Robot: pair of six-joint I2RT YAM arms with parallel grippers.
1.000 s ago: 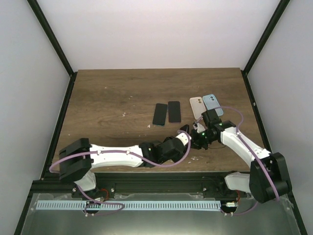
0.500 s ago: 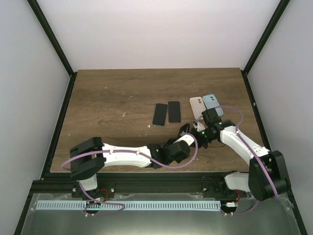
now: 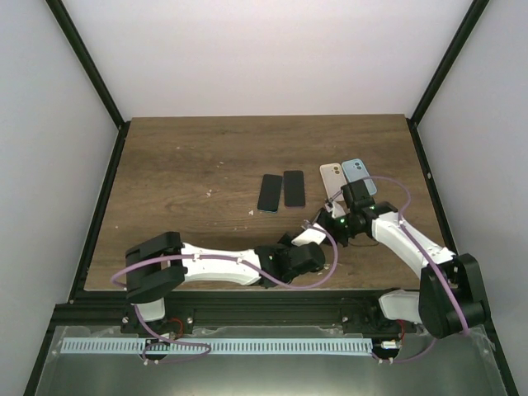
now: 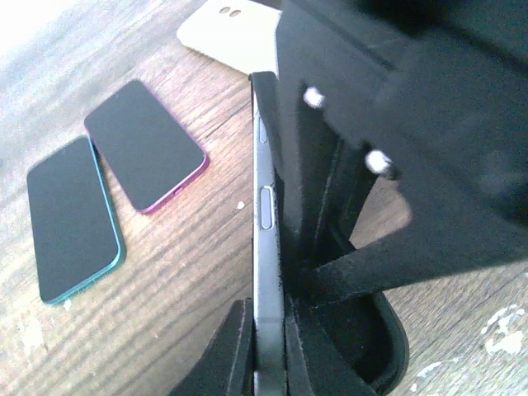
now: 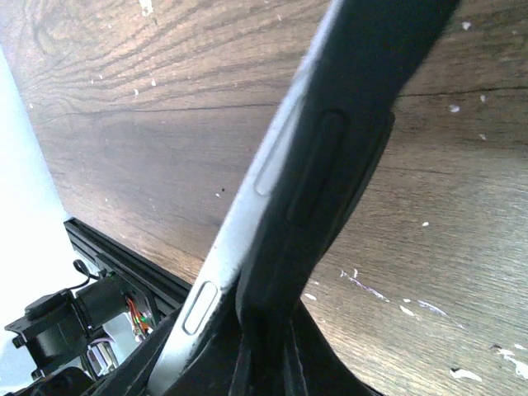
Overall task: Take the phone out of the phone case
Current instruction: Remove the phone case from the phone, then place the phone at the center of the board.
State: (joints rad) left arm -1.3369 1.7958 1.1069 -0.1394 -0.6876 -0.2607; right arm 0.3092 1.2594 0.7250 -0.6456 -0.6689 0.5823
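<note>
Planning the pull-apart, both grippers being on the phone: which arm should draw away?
Left, probably: the left gripper clamps the phone with bare table towards the front left; the right gripper has a beige phone and a blue phone just beyond it.

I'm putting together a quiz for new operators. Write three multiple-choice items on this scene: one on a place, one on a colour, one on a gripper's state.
1. Where do the two dark phones lie?
A) flat and side by side on the table
B) stacked one on the other
C) leaning upright against the back wall

2. What colours are their rims?
A) both white
B) one teal, one purple
C) red and yellow

3. How is the left gripper?
A) wide open above bare wood
B) out of every view
C) shut on the phone

Key:
1 A: the overhead view shows them lying flat next to each other.
2 B: the left wrist view shows one teal rim and one purple rim.
3 C: its fingers pinch the phone's thin edge.
</note>
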